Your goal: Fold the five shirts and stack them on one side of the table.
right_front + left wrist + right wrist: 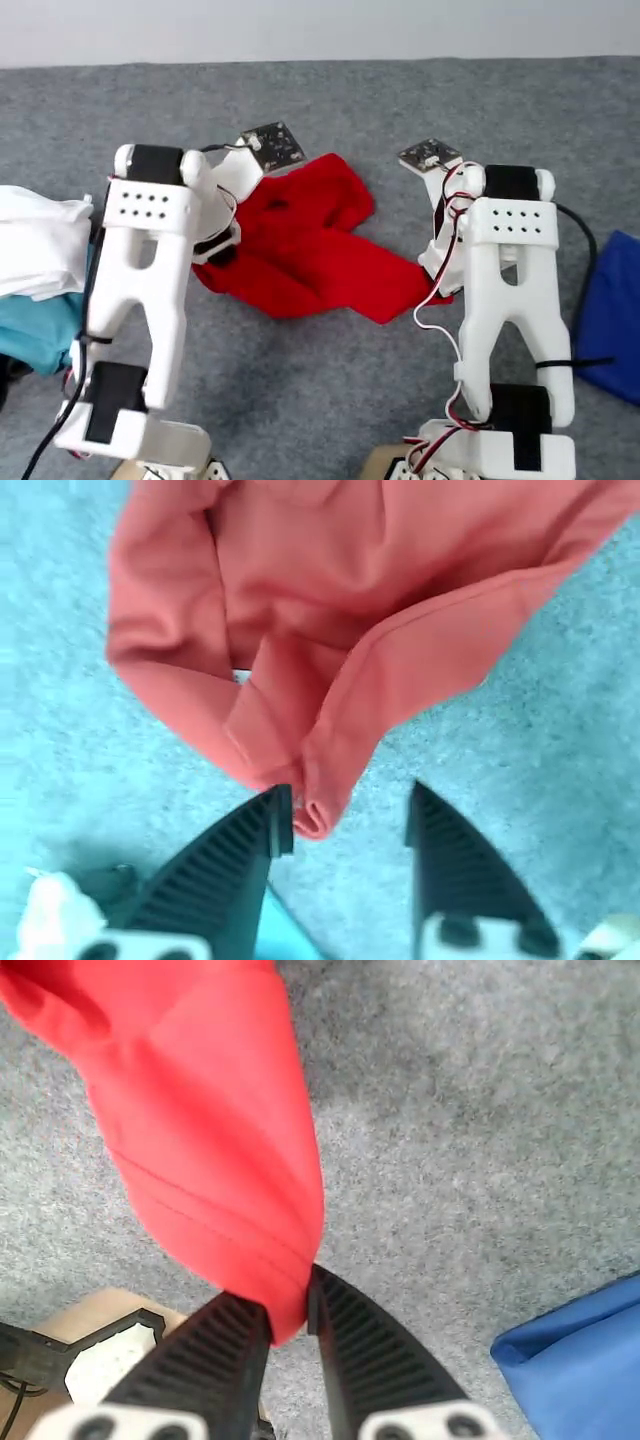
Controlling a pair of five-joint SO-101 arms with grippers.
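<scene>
One shirt [300, 250] lies crumpled on the table [400, 100]. Your right gripper [288, 1325] pinches its hem; your left gripper [345, 825] is spread around a fold. Likely next: close it, then stretch the shirt flat.

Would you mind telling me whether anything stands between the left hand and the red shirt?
Nothing visible does. The open left hand straddles a folded edge of the red shirt, with the fold's tip close beside one finger. The grey table surface, a white cloth and a teal item lie around it.
</scene>
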